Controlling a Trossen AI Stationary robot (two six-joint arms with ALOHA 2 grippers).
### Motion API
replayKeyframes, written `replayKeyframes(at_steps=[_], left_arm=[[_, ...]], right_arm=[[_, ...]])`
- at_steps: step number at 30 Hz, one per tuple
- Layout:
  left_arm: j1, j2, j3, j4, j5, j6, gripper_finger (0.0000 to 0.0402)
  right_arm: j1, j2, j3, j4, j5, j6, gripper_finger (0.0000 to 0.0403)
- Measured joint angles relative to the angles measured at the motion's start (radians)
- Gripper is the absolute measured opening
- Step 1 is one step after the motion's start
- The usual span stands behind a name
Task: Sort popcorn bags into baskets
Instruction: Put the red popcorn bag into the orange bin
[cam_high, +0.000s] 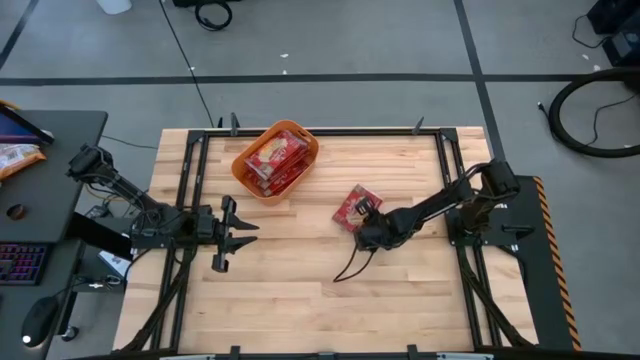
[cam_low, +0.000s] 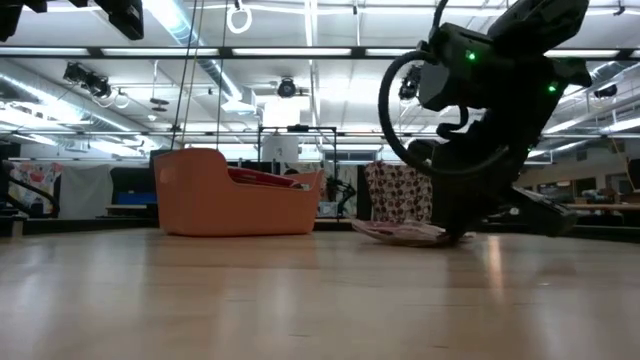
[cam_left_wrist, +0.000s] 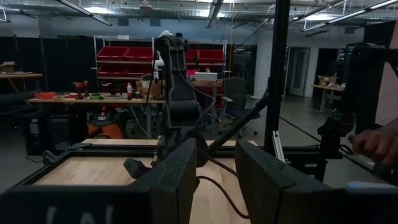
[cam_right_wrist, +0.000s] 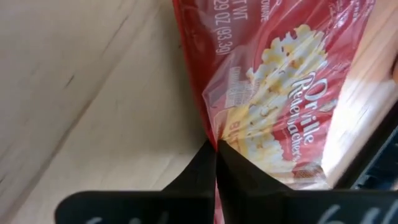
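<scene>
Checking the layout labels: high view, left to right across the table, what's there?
Left gripper, fingers open → orange basket with popcorn bags inside → popcorn bag on the table → right gripper, fingers shut on that bag's edge.

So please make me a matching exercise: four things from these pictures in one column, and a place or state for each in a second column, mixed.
Things:
1. right gripper
2. left gripper
3. tub
4. bag on the table

Place or state:
a. open, holding nothing
b. holds several red bags, at the table's far side
c. shut on the edge of a bag
d. lies flat, pinched at one edge

Pairs: 1-c, 2-a, 3-b, 4-d
</scene>
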Motion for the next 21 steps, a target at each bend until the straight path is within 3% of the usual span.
replayKeyframes(at_steps=[7,13,21], left_arm=[[0.000,0.000,0.000,0.000,0.000,0.001,0.0117],[0.000,0.000,0.000,0.000,0.000,0.001,0.0117],[0.000,0.000,0.000,-0.002,0.000,0.001,0.0117]], right_arm=[[0.028,0.001,0.073,-0.073,0.059,0.056,0.0004],[0.063,0.001,0.159,-0.167,0.192,0.062,0.0003],[0.073,0.000,0.285,-0.283,0.222,0.147,0.0002]])
